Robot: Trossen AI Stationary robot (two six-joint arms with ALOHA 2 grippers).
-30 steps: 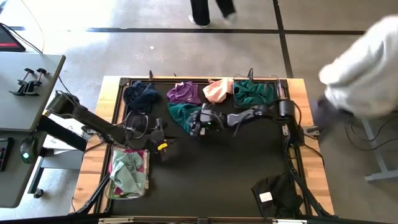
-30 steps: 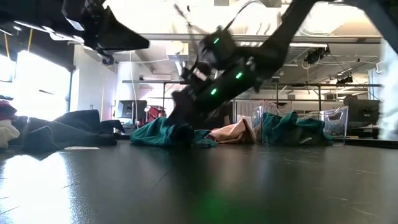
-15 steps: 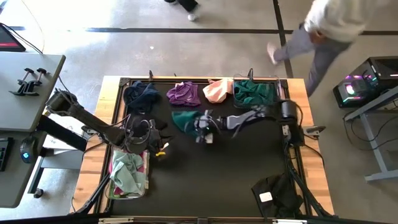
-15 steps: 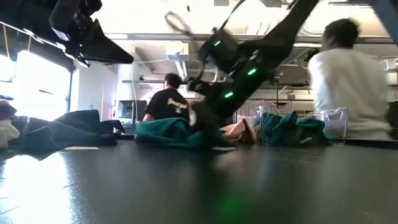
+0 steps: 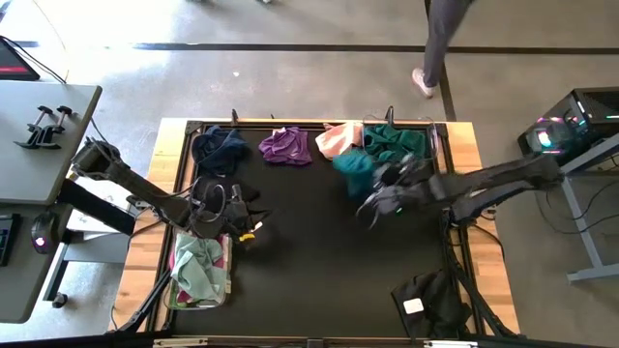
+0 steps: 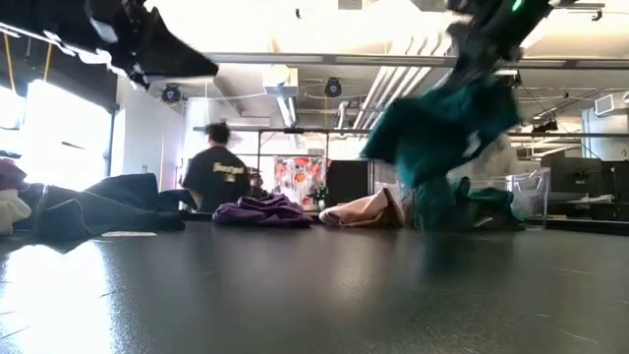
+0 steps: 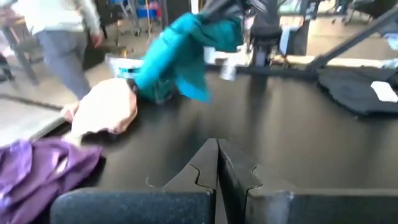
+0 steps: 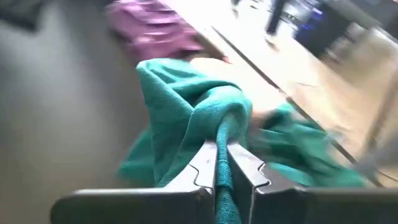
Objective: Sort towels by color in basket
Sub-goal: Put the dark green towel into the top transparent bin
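Observation:
A teal towel (image 5: 353,166) hangs in the air above the table's far right part, and my right gripper (image 5: 368,190) is shut on it; the low view shows it bunched (image 6: 442,128), clear of the tabletop. Navy (image 5: 221,147), purple (image 5: 286,145) and pink (image 5: 337,141) towels lie along the far edge. More teal towels (image 5: 397,143) fill a clear basket (image 6: 528,191) at the far right. My left gripper (image 7: 217,163) is shut on nothing, near the left side above a basket (image 5: 228,282) of mint and pink towels. My right gripper pinches a bunched fold of the teal towel (image 8: 225,134) between its two fingers (image 8: 249,168); part of the cloth runs back between them. The fingers slant down toward the table's left. The rest of the towel (image 6: 432,138) hangs slack below and beyond them, lifted clear of the table.
A black towel (image 5: 430,300) with a white tag (image 5: 413,306) lies at the near right corner. The middle of the dark tabletop (image 5: 319,261) is bare. A person (image 5: 437,43) walks on the floor beyond the far edge, and another shows in the room behind (image 6: 218,169).
My right gripper has shut on the teal towel at the table's middle far part, then swung fast up and toward the table's right edge, tipping less steeply downward. The towel has come off the table whole and now hangs bunched in the air.

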